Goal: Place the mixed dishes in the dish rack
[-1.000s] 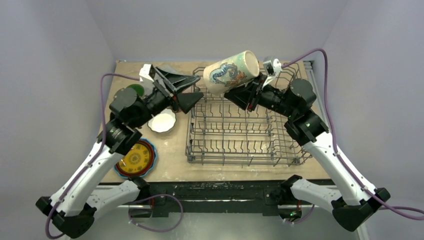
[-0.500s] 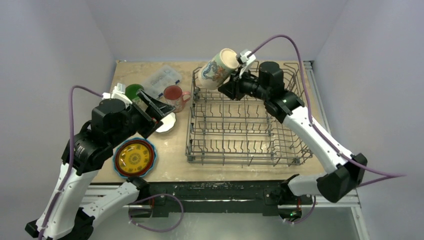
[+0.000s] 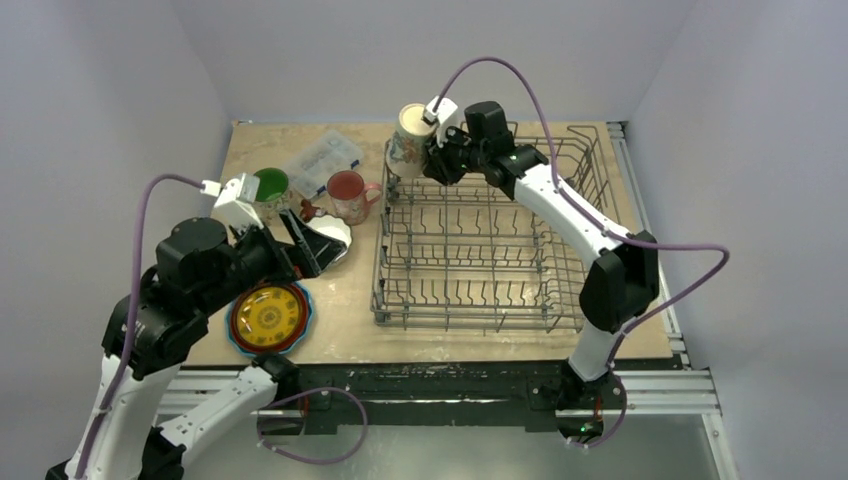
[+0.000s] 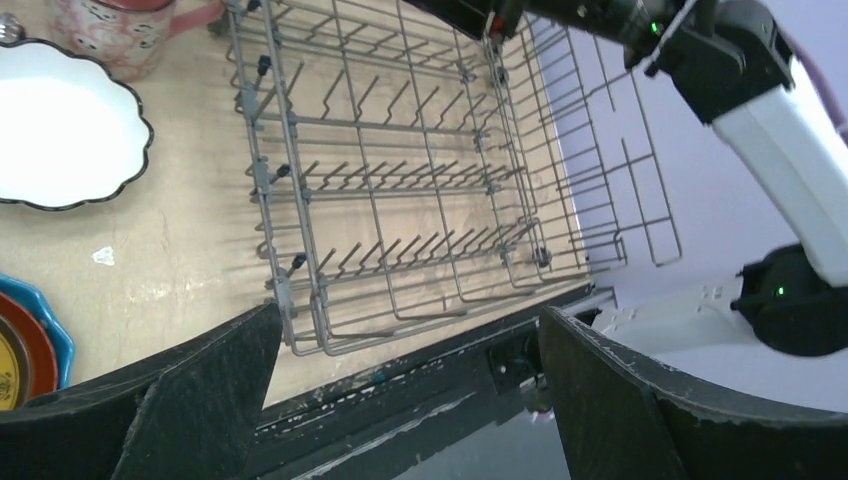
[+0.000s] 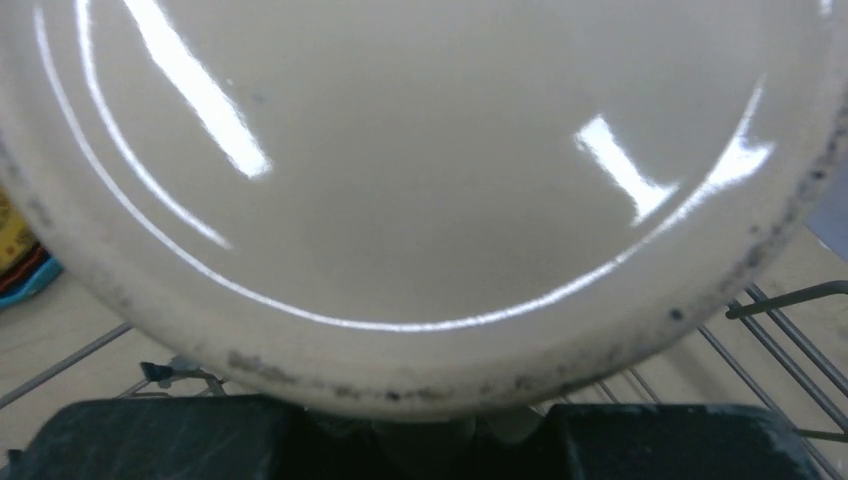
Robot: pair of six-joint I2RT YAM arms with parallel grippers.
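Note:
The grey wire dish rack (image 3: 480,250) stands at the table's middle right. My right gripper (image 3: 436,150) is shut on a cream mug with a blue pattern (image 3: 408,140) and holds it nearly upside down above the rack's far left corner. In the right wrist view the mug's underside (image 5: 420,150) fills the frame. My left gripper (image 3: 312,245) is open and empty, over the white scalloped bowl (image 3: 336,232). A pink mug (image 3: 347,193) and a cream mug with a green inside (image 3: 270,185) stand left of the rack. Stacked plates (image 3: 270,318) lie at the near left.
A clear plastic compartment box (image 3: 322,160) lies at the far left, behind the mugs. In the left wrist view the rack (image 4: 420,180), the bowl (image 4: 60,125), the pink mug (image 4: 120,25) and the right arm (image 4: 780,130) show beyond my spread fingers (image 4: 200,400).
My right arm has carried the mug left and lower, to the rack's far left corner, and turned it more fully upside down. My left arm has drawn back toward the near left, over the bowl.

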